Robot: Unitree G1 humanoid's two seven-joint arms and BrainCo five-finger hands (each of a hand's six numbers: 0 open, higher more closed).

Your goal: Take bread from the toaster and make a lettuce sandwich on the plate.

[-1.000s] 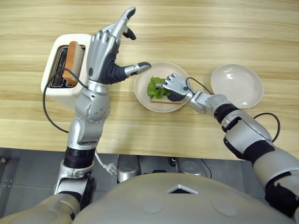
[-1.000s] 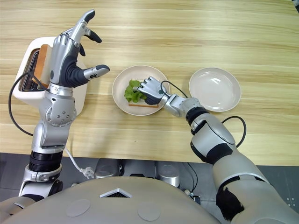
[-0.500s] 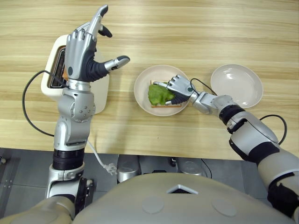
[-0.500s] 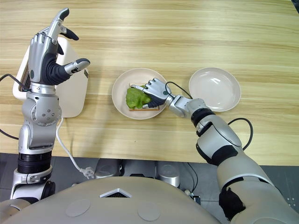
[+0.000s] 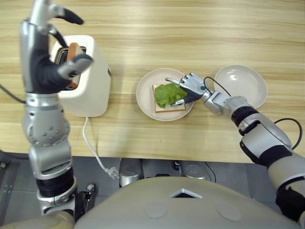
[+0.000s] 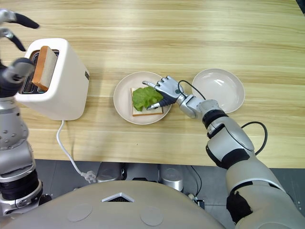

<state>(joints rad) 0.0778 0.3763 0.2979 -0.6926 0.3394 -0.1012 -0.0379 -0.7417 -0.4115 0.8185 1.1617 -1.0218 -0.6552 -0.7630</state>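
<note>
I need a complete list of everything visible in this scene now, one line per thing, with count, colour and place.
table: one, light wood, under everything.
toaster: one, white, at the table's left.
toaster bread: one slice, brown crust, standing in a toaster slot.
cord: one, white, from the toaster over the near edge.
plate: one, cream, mid-table.
plate bread: one slice, pale, flat on the plate.
lettuce: one piece, green, on that slice.
empty plate: one, white, right of the first plate.
left hand: one, silver and black, raised by the toaster, open.
right hand: one, silver and black, at the plate's right rim, fingers spread over the lettuce.
</note>
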